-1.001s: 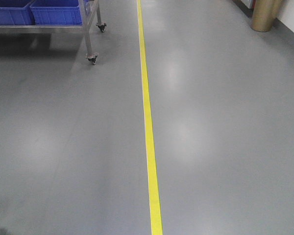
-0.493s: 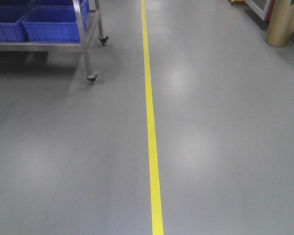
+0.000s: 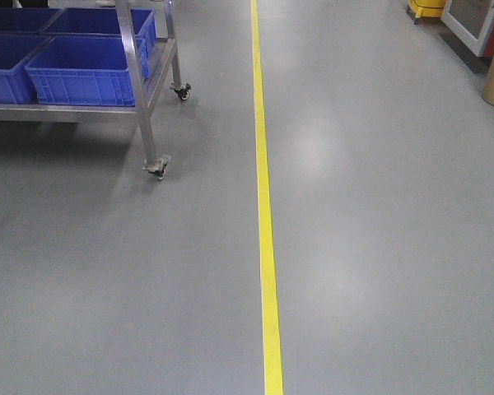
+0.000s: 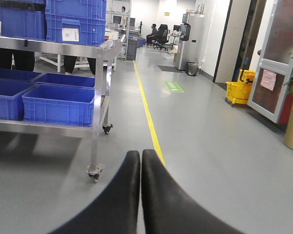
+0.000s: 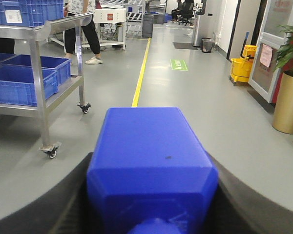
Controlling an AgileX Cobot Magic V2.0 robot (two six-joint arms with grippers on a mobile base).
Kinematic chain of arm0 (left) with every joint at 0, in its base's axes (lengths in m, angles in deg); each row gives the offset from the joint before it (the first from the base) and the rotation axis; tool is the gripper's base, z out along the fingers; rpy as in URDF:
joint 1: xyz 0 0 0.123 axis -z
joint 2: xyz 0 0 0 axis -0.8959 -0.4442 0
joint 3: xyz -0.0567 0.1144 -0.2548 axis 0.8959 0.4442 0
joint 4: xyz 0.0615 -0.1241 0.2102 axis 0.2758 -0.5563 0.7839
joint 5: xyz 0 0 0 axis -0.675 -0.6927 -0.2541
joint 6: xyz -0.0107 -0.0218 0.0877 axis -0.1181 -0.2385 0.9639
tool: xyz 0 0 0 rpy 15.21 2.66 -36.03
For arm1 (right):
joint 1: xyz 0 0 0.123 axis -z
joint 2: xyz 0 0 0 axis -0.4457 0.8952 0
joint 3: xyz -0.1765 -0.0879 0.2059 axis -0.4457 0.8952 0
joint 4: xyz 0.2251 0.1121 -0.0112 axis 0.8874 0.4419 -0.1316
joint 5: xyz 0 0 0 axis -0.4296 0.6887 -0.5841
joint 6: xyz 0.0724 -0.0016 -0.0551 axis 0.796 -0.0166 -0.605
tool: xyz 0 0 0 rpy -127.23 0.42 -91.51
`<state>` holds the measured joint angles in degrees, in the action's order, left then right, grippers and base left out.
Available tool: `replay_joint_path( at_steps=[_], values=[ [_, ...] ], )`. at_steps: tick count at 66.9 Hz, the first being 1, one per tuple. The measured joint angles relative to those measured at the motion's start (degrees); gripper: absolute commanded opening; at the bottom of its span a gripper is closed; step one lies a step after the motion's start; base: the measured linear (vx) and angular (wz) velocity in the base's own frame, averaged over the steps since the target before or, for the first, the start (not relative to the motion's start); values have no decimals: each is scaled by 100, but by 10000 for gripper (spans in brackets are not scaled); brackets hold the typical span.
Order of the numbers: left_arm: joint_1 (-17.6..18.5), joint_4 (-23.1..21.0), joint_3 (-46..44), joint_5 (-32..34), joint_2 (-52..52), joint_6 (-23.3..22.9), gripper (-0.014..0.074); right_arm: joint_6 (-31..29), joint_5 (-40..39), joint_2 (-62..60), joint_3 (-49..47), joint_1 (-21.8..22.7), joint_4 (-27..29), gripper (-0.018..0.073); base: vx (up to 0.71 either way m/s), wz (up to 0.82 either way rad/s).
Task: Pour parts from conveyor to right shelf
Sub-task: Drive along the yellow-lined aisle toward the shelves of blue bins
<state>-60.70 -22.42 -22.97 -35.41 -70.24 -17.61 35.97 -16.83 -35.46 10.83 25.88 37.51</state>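
Note:
A bright-blue part (image 5: pixel 146 136) fills the right wrist view, clamped between the black fingers (image 5: pixel 63 200) of my right gripper (image 5: pixel 150 165), which is shut on it. My left gripper (image 4: pixel 140 156) is shut with its black fingers pressed together and nothing between them. A stainless-steel shelf (image 3: pixel 136 82) on casters carries large blue bins (image 3: pixel 82 70) at the upper left of the front view. The same shelf (image 4: pixel 100 97) stands left of the left gripper, and the shelf (image 5: pixel 36 83) also appears left of the held part. The conveyor is out of view.
A yellow floor line (image 3: pixel 266 214) runs straight ahead over grey floor. The shelf's near caster (image 3: pixel 156 169) sits left of it. On the right stand a yellow mop bucket (image 4: pixel 238 92), a gold planter (image 5: pixel 288 102) and a door. A person's legs (image 5: pixel 90 36) are behind the shelf.
In the front view the shelf and its bins have slid down, growing larger. The gold planter has drifted to the right edge. The yellow line has shifted slightly right.

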Motion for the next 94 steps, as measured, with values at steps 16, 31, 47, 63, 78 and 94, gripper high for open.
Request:
replay_joint_path(
  at_steps=[16, 31, 47, 63, 78, 94],
  values=[
    [0, 0, 0, 0, 0, 0, -6, 0, 0, 0, 0, 0, 0, -4, 70, 3],
    [0, 0, 0, 0, 0, 0, -6, 0, 0, 0, 0, 0, 0, -4, 69, 2],
    [0, 0, 0, 0, 0, 0, -6, 0, 0, 0, 0, 0, 0, -4, 64, -3],
    [0, 0, 0, 0, 0, 0, -6, 0, 0, 0, 0, 0, 0, -4, 59, -1],
    [0, 0, 0, 0, 0, 0, -6, 0, 0, 0, 0, 0, 0, -4, 53, 8],
    [0, 0, 0, 0, 0, 0, -6, 0, 0, 0, 0, 0, 0, -4, 47, 37]
  ],
)
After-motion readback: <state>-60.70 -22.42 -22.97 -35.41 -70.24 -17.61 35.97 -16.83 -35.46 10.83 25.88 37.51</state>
